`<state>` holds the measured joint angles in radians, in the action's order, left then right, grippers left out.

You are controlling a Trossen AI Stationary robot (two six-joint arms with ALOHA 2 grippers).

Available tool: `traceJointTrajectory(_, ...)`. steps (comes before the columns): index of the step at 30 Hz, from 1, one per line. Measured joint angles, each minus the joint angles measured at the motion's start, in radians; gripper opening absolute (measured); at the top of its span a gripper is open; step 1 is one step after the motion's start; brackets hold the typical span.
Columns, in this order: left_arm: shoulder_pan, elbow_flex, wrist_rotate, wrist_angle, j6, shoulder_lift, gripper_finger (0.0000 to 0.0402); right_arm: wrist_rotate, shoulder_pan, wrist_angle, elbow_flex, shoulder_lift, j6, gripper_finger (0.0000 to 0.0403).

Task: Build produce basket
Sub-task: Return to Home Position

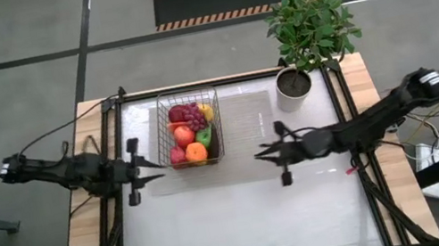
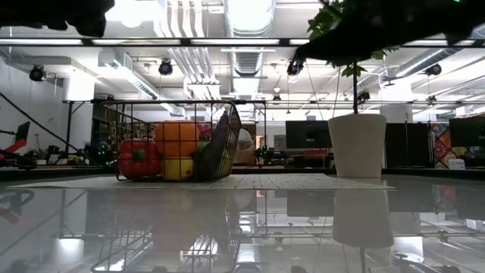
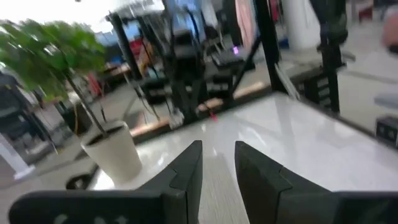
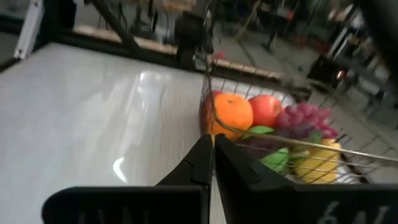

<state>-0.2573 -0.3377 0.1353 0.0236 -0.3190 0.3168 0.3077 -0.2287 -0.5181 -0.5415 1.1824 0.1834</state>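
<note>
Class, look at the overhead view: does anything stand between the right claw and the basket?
Nothing visible does. Only flat table lies between the right claw and the basket. The plant pot stands clear of that line.

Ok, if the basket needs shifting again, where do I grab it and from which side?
Likely the top rim wire of the basket, on the wall nearest the left gripper, coming down from above. The rim is thin wire that open fingers can straddle, and the produce heaped inside blocks the middle. The right gripper is shut and farther off.
</note>
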Motion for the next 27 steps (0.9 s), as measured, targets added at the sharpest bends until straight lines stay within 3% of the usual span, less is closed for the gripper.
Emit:
traceJointTrajectory(8, 0.0, 0.066, 0.007, 0.029, -0.005, -0.206, 0.0077, -0.003, 0.032, -0.209, 0.282, -0.236, 0.103, 0.0008)
traceJointTrajectory(12, 0.0, 0.12, 0.077, 0.023, -0.002, -0.305, 0.0077, -0.057, 0.087, -0.251, 0.393, -0.366, 0.123, 0.0008)
traceJointTrajectory(19, 0.001, 0.157, 0.058, -0.054, 0.011, -0.269, 0.0077, -0.079, 0.129, -0.254, 0.53, -0.613, 0.158, 0.0008)
traceJointTrajectory(27, 0.0, 0.23, 0.049, -0.073, 0.025, -0.294, 0.0077, -0.15, 0.131, -0.165, 0.53, -0.806, 0.176, 0.0008)
